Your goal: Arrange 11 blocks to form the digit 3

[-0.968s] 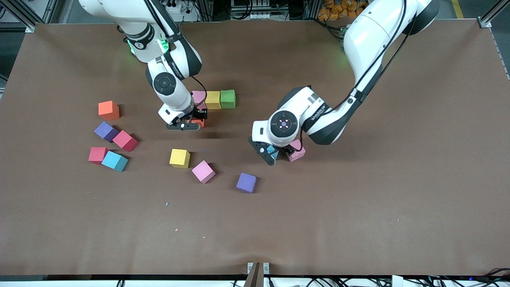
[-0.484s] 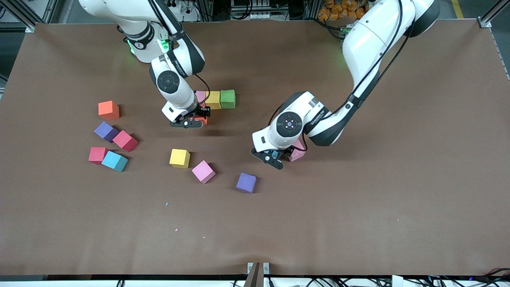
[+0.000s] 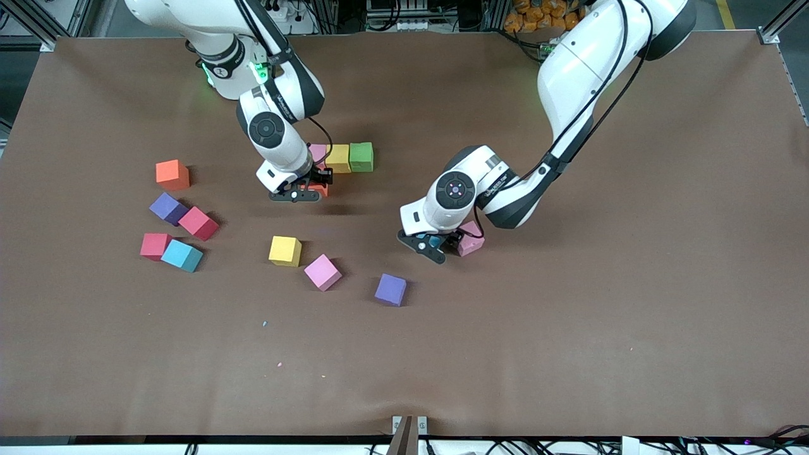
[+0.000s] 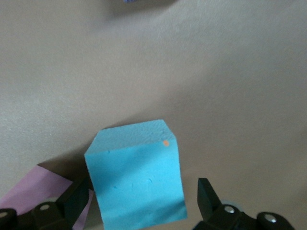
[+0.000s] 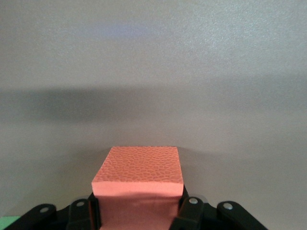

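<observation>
Our right tool grips an orange block beside the pink, yellow, green row; our left tool stands open around a light blue block on the table; we judge this foam light and squashy, best pinched gently across flat faces.

Brown counter. Row of pink block, yellow block, green block touching side by side. Right pincer just nearer the camera than that row, clamped on an orange block. Left pincer low at a light blue block, pink cube just beside it. Loose cubes toward the right arm's end: orange cube, purple, red.
</observation>
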